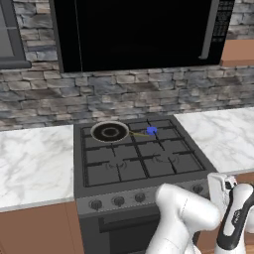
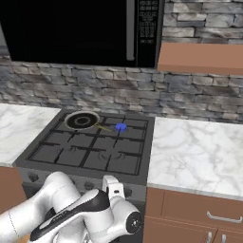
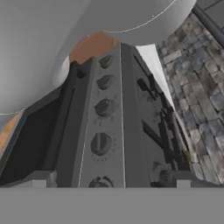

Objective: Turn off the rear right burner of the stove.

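Knobs (image 3: 100, 143) close; rear right burner (image 1: 152, 130) (blue spot) lit.

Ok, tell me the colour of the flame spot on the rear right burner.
Bright blue; the rear right burner shows it best in the left base view.

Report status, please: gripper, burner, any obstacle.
Gripper low before the stove knob row, jaw state unclear. Rear right burner shows blue flame. Pan on rear left, not in the way.
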{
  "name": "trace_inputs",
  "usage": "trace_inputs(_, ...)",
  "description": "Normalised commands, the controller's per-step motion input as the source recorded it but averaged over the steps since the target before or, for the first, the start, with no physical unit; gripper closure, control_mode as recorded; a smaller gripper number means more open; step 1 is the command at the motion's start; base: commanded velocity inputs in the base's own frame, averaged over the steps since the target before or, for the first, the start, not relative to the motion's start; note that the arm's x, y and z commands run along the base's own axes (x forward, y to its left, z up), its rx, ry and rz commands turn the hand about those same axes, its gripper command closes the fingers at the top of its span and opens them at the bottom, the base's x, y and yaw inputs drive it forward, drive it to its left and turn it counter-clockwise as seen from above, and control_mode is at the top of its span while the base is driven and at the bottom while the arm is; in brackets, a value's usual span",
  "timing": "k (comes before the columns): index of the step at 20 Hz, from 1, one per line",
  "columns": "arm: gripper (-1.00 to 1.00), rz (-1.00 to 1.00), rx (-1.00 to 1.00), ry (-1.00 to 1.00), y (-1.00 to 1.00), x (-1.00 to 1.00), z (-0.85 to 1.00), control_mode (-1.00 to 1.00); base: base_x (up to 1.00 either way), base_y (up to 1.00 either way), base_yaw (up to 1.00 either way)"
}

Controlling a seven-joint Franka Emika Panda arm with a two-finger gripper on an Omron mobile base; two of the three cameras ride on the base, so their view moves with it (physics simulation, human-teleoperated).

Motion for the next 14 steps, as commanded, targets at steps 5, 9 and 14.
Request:
trace_inputs(5,-1.0,0.09,0.0,-0.15,-0.02,0.16,-0.31,-1.0,0.0,0.0,0.0)
trace_inputs(9,-1.0,0.07,0.0,-0.14,-0.01,0.2,-0.16,-1.0,0.0,0.0,0.0)
trace_inputs(14,-1.0,0.06,0.0,-0.1,0.0,0.18,-0.21,-1.0,0.0,0.0,0.0)
